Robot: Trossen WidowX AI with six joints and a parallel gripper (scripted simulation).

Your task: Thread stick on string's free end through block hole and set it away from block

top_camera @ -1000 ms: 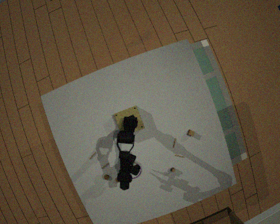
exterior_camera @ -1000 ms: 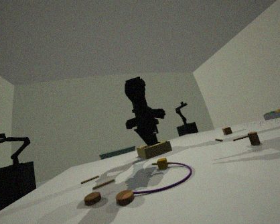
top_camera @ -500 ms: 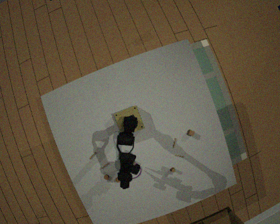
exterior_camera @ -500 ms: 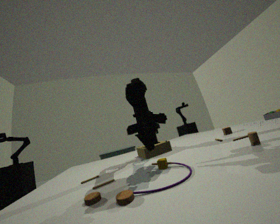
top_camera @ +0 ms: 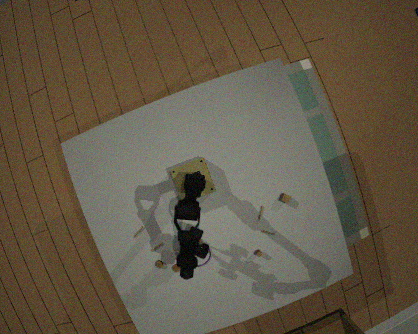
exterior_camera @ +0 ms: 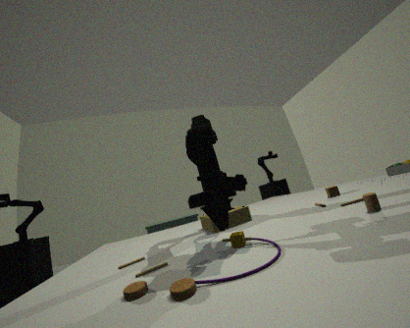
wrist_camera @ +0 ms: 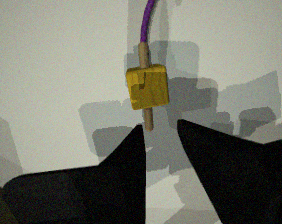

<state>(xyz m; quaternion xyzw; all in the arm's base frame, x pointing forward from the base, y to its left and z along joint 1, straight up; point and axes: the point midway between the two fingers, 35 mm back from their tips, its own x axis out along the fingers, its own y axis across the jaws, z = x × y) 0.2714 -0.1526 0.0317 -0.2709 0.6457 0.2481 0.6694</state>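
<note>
The yellow wooden block (wrist_camera: pixel 148 87) (exterior_camera: pixel 237 239) lies on the white table (wrist_camera: pixel 47 60) (exterior_camera: pixel 331 285). The thin wooden stick (wrist_camera: pixel 148 118) sits through its hole, with one end poking out towards me. The purple string (wrist_camera: pixel 147 20) (exterior_camera: pixel 268 259) (top_camera: pixel 208 257) leaves the far side of the block and curves round to the round wooden button (exterior_camera: pixel 182 289) (top_camera: pixel 176 268). My gripper (wrist_camera: pixel 159 128) (exterior_camera: pixel 222 222) is low over the table just short of the stick's near end. Its fingers stand partly apart with nothing between them. The stick's tip is close to the left fingertip.
A second loose button (exterior_camera: pixel 135 290) (top_camera: pixel 159 263) lies beside the string's button. Two loose sticks (exterior_camera: pixel 131 263) (exterior_camera: pixel 151 269) lie to the left. A cork cylinder (exterior_camera: pixel 372 202), a small cube (exterior_camera: pixel 333 191) and another stick (exterior_camera: pixel 351 201) lie far right. The arm's base plate (exterior_camera: pixel 241 215) (top_camera: pixel 178 172) is behind the block.
</note>
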